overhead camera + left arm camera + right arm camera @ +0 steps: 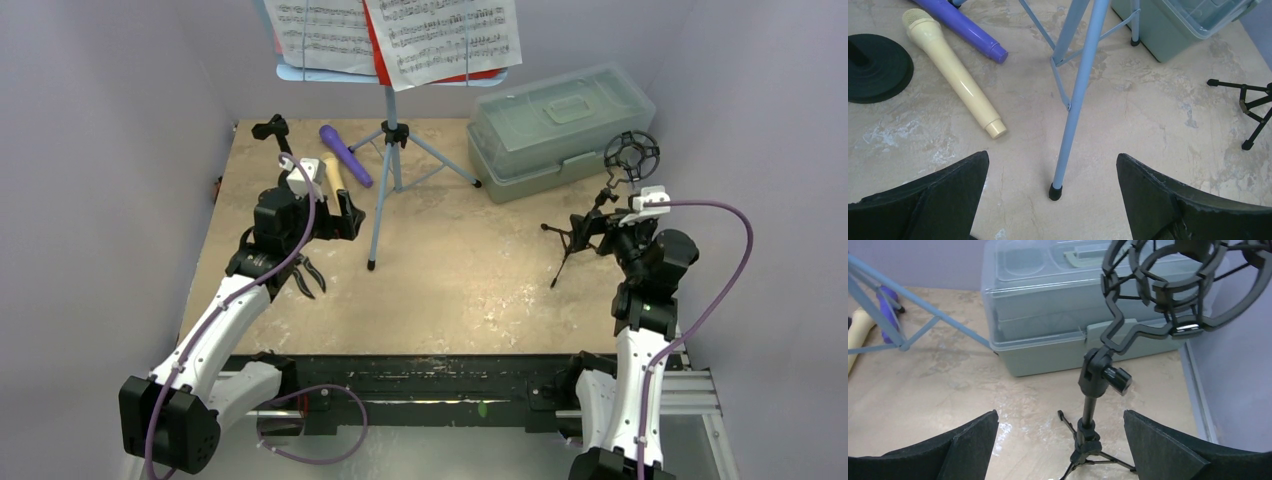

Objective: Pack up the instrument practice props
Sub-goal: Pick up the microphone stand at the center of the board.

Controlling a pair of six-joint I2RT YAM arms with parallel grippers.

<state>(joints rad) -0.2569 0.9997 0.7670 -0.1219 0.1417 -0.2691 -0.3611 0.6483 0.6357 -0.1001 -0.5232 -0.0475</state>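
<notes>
The pale-blue music rack [390,150] stands at the back centre and carries white sheet-music pages [400,35] with a red page behind them. The purple microphone [345,155] and the tan microphone [333,172] lie left of it, beside the round-base holder [272,127]. My left gripper [1053,165] is open and empty, with the rack's near leg foot [1055,191] beyond its jaws, untouched. The black tripod holder with ring [630,155] stands at the right. My right gripper [1060,440] is open, with the holder's stem [1091,415] between its jaws, apart from both.
A translucent grey-green lidded box [560,130] sits shut at the back right, just behind the tripod holder. Purple walls close in the table on the left, back and right. The rack's other legs [440,160] spread toward the box and the purple microphone.
</notes>
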